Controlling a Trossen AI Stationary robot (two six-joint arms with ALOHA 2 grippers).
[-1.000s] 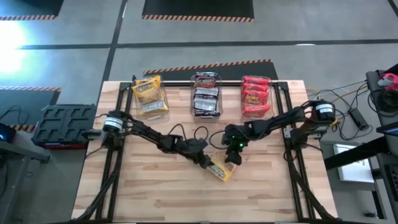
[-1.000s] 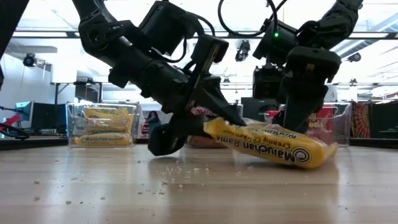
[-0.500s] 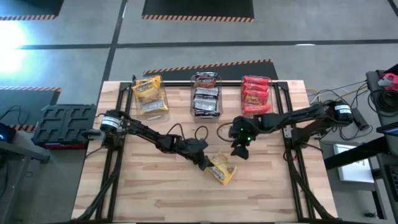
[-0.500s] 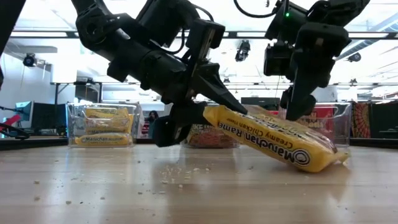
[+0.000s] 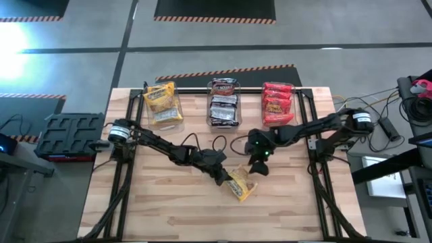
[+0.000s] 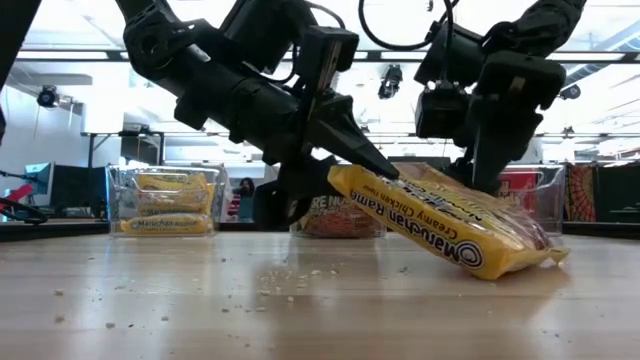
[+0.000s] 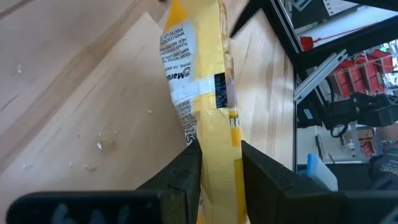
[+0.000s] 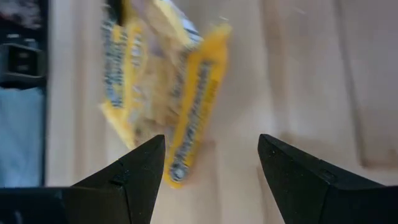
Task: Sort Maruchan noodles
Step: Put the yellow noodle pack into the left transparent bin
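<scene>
I am lifting the yellow noodle packet (image 6: pixel 440 225) with my left claw (image 5: pixel 226 179) pinched on its edge, my right claw (image 5: pixel 253 167) is hanging spread and empty just beside it, and next I am needing to carry the packet to the yellow bin (image 5: pixel 162 102).

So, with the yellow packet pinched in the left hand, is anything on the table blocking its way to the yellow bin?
Nothing visible does. The left hand grips the yellow ramen packet mid-table, and the wood between it and the yellow bin at the far left is bare. The open right hand hovers on the packet's other side, off that line.

L claw (image 6: pixel 385 172) lifted yellow packet (image 6: pixel 440 218) end higher; R claw (image 5: pixel 252 168) rose clear.
</scene>
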